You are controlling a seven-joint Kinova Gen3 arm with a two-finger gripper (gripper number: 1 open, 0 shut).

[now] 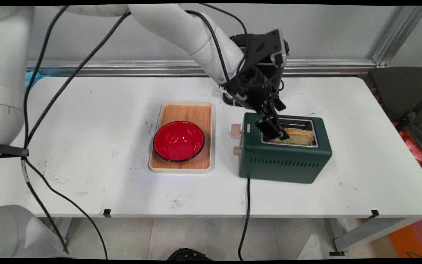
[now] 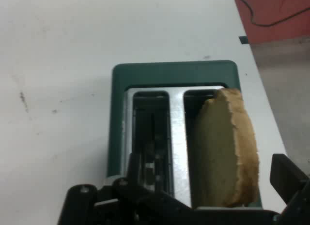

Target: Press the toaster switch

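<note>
Pincer [image 1: 275, 132] lowered over green toaster [image 1: 284, 154], straddling bread slice [image 2: 227, 152] (upright in slot), apparently spread, not clamped.

Nothing readable here, honestly. No brand, label or number shows on the green toaster [image 1: 285, 154], the red bowl [image 1: 178, 141] or the wooden tray [image 1: 181, 136], from either camera.

White rounded arm [image 1: 181, 25], black cables [image 1: 50, 99], black claw [image 1: 271, 128]
</note>
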